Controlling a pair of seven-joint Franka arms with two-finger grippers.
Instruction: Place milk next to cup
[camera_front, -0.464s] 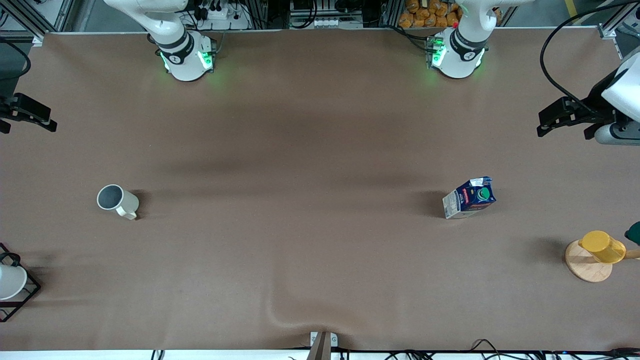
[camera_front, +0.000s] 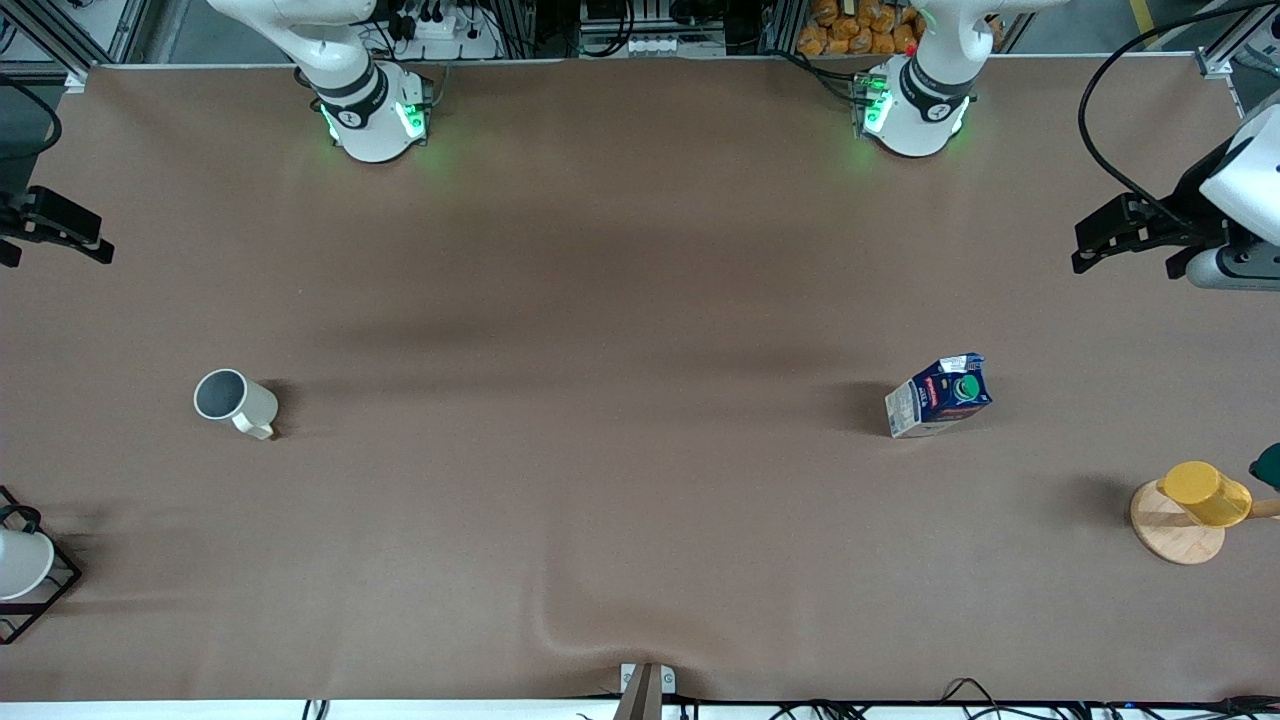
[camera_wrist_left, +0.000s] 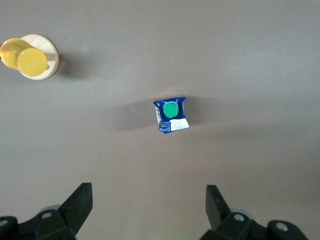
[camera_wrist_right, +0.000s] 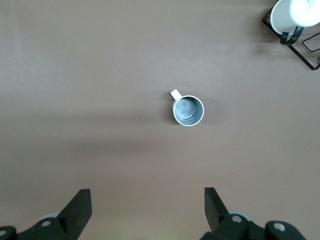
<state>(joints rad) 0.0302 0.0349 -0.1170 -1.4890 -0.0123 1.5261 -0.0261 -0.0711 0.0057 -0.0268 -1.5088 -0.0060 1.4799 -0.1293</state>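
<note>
The milk (camera_front: 940, 395), a dark-blue carton with a green cap, stands upright on the brown table toward the left arm's end. It also shows in the left wrist view (camera_wrist_left: 171, 115). The cup (camera_front: 232, 400), a cream mug with a grey inside, stands upright toward the right arm's end, far from the milk. It also shows in the right wrist view (camera_wrist_right: 188, 110). My left gripper (camera_front: 1105, 238) hangs open and empty high over the table's edge at the left arm's end (camera_wrist_left: 149, 205). My right gripper (camera_front: 55, 228) hangs open and empty high over the right arm's end (camera_wrist_right: 148, 207).
A yellow cup on a round wooden stand (camera_front: 1190, 505) is at the left arm's end, nearer the front camera than the milk. A white cup on a black wire rack (camera_front: 25, 565) is at the right arm's end, nearer the camera than the cup. The cloth has a wrinkle (camera_front: 560, 630).
</note>
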